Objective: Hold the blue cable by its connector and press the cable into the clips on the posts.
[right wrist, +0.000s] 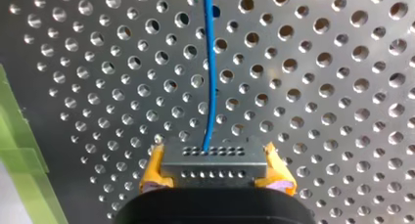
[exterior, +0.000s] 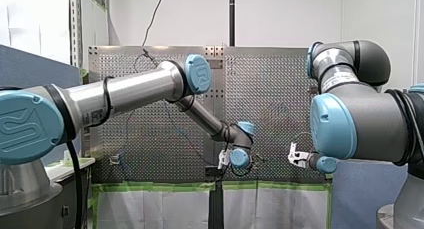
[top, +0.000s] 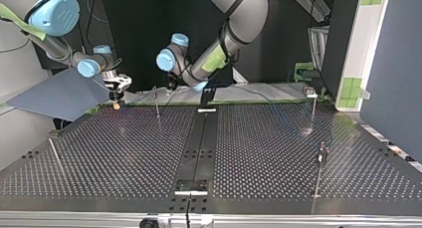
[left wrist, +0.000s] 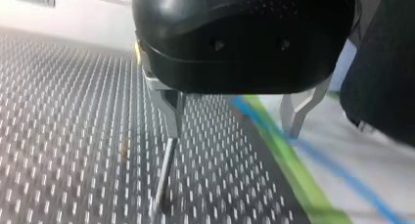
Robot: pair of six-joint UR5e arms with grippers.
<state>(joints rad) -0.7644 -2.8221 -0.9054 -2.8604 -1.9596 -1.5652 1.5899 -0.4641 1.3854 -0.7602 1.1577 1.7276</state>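
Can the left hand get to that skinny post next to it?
Probably yes. The post stands right by one finger of my left hand. The hand is open, and nothing I can see sits between it and the post.

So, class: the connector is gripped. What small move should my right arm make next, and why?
Probably carry the connector toward the nearest post: my right end effector is shut on it, the blue cable trails free, and my left end effector is open there.

even indoor light, soft glare on perforated table [top: 124,153], dark background
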